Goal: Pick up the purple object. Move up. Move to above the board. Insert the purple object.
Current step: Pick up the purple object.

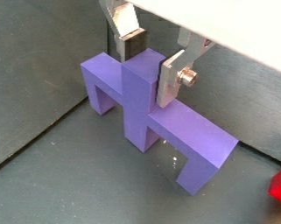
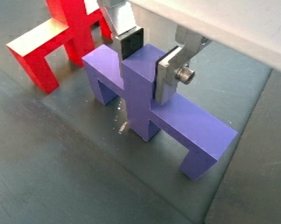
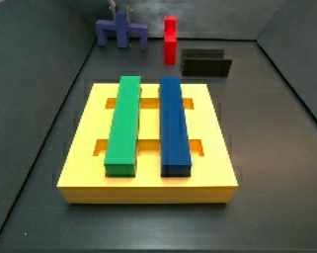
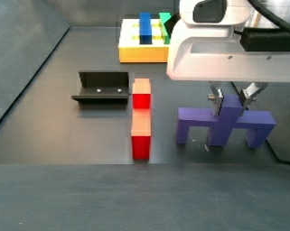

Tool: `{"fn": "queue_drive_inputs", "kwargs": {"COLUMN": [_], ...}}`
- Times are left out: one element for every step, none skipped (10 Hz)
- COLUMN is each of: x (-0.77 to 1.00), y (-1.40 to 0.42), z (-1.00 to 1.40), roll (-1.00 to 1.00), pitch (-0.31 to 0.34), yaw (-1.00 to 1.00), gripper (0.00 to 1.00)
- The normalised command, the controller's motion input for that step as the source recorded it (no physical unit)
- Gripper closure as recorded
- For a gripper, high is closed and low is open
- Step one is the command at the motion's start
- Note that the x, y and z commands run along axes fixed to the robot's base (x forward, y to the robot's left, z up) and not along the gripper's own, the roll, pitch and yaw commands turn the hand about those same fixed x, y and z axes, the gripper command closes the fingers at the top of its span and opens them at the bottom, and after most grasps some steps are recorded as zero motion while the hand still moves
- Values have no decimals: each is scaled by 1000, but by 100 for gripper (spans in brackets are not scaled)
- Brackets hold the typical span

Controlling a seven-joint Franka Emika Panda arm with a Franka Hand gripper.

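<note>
Slippage is looming: the gripper (image 2: 152,59) is pinching only the purple object (image 2: 154,109)'s narrow upright, fingers closed snugly on it while it is sitting on the floor, so lifting may be tilting it toward the red piece (image 2: 63,37) at ten o'clock.

Light is even and fairly bright in all four pictures, seemingly from overhead. The dark counter (image 2: 60,175) carries a soft sheen and faint reflections beneath the purple object (image 2: 149,105) in both wrist views, with short, weak shadows. The tool (image 1: 154,63) above it is sharp; its silver fingers (image 1: 174,74) catch mild glare. The yellow board (image 3: 147,138) looks saturated but crisp.
</note>
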Motion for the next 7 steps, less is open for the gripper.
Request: {"fn": "queue_drive_inputs", "kwargs": {"x": [0,0,0,0,0,0,0], "y": [0,0,0,0,0,0,0], "z": [0,0,0,0,0,0,0], "roll": [0,0,0,0,0,0,0], "pitch": [0,0,0,0,0,0,0], "yaw": [0,0,0,0,0,0,0], "gripper": [100,100,100,100,100,100,100]}}
